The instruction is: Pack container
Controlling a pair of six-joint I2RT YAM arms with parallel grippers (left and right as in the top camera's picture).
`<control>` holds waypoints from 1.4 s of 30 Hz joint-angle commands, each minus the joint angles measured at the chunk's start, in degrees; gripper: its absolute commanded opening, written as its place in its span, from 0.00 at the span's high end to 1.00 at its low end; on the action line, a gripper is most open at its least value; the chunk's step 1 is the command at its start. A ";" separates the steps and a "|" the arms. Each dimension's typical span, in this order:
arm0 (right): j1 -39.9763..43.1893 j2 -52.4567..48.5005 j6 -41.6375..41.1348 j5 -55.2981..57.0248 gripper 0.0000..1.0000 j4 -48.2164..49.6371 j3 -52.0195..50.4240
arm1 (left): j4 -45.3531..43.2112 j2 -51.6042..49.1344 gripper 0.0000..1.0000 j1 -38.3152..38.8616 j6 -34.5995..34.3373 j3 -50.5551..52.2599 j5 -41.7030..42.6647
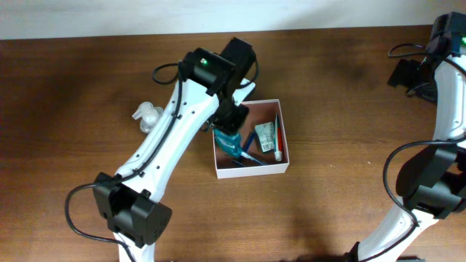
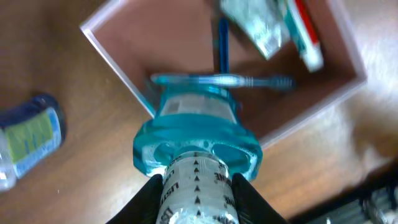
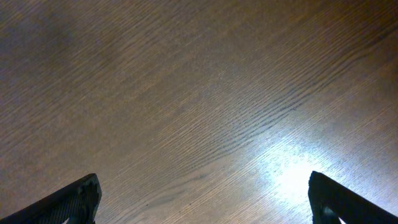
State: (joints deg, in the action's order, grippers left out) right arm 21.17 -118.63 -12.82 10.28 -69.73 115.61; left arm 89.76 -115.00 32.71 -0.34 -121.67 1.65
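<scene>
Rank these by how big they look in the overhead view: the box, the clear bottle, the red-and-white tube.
1. box
2. clear bottle
3. tube; longer than the bottle but much thinner, so those two are close.

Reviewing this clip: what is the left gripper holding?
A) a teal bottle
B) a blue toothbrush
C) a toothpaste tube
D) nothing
A: in the left wrist view the left gripper is closed on the neck of the teal bottle, which hangs inside the container.
</scene>
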 commanded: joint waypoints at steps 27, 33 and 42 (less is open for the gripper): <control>-0.13 0.17 0.35 0.70 0.02 0.15 0.31 | -18.43 -5.09 0.74 -2.89 -16.68 -1.49 -5.70; -0.13 0.17 0.35 0.68 0.02 0.15 0.31 | -19.30 -5.22 0.78 -2.89 -25.62 -1.49 -11.08; -0.13 0.17 0.35 0.70 0.02 0.15 0.31 | -19.93 -5.97 0.81 -2.89 -27.52 -1.49 -13.75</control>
State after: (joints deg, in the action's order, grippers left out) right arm 21.17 -118.63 -12.80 10.28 -69.76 115.61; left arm 70.43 -120.92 30.04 -26.13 -121.71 -9.10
